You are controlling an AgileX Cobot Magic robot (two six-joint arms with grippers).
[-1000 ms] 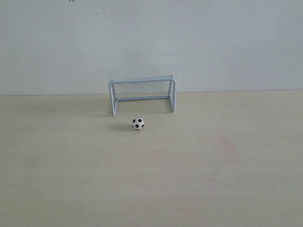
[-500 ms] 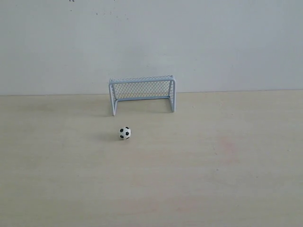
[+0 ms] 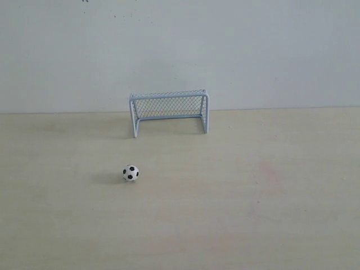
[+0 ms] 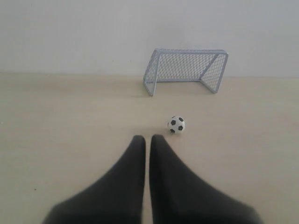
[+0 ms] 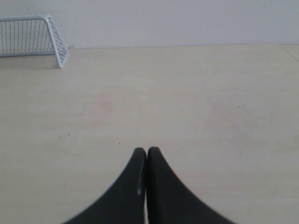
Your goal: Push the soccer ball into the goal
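The jaws of the left gripper (image 4: 145, 138) are seen drawn almost together on nothing, and those of the right gripper (image 5: 146, 150) are pressed tight, also empty. The soccer ball (image 4: 176, 124) is found well ahead of and below the left tips, between them and the goal (image 4: 187, 70) at the far edge of the bench (image 3: 253, 225), off its left post. The left arm is judged nearer, so a push slanting toward the goal mouth is called for.
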